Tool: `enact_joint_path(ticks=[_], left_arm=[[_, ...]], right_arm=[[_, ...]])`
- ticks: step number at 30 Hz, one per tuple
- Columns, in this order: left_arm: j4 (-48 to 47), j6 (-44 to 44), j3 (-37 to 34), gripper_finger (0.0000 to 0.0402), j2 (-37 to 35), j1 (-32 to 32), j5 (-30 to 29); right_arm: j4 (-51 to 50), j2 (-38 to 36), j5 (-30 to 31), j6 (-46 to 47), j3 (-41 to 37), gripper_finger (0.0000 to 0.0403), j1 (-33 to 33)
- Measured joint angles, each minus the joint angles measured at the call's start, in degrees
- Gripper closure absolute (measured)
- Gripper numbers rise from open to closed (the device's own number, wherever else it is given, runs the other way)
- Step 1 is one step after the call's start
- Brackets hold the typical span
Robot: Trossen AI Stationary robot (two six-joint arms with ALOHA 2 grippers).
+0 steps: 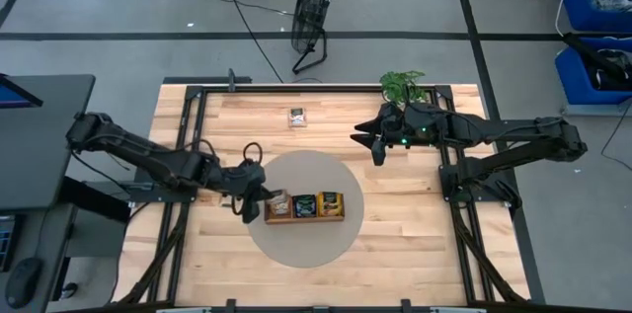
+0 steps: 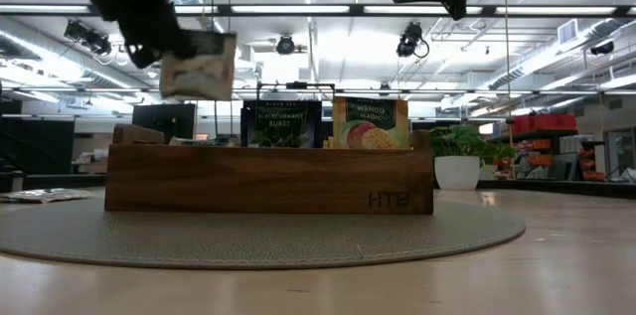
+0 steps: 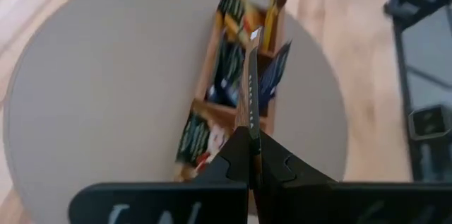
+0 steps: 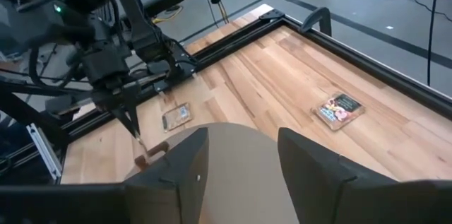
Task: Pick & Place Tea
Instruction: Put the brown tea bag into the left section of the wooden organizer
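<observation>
The round mat (image 2: pixel 298 240) lies nearest in the low view, with the wooden tray (image 2: pixel 268 180) on it. Above the tray's left end, the left gripper (image 1: pixel 249 197) pinches a pale sachet (image 2: pixel 199 65) edge-on between closed fingers (image 3: pixel 236 164), held clear of the tray. In the tray stand a dark sachet (image 2: pixel 282 123) and a yellow sachet (image 2: pixel 371 122). Further back, one sachet (image 1: pixel 296 117) lies flat on the bare table (image 1: pixel 415 244). On the right, the right gripper (image 1: pixel 375 140) hovers high with fingers (image 4: pixel 176 171) spread apart, holding nothing
</observation>
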Motion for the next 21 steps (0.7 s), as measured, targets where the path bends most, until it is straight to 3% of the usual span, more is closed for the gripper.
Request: enact_joint_path(ticks=[13,21], left_arm=[[5.2,3.3,-5.3,0.0400,0.2,-0.4,0.7],[7.4,7.2,-6.1,0.0400,5.0,0.1,1.0]], right_arm=[[-0.4,0.0,0.0,0.5,0.0,0.0224,0.0],[-0.8,0.0,0.5,0.6,0.0,0.0224,0.0]])
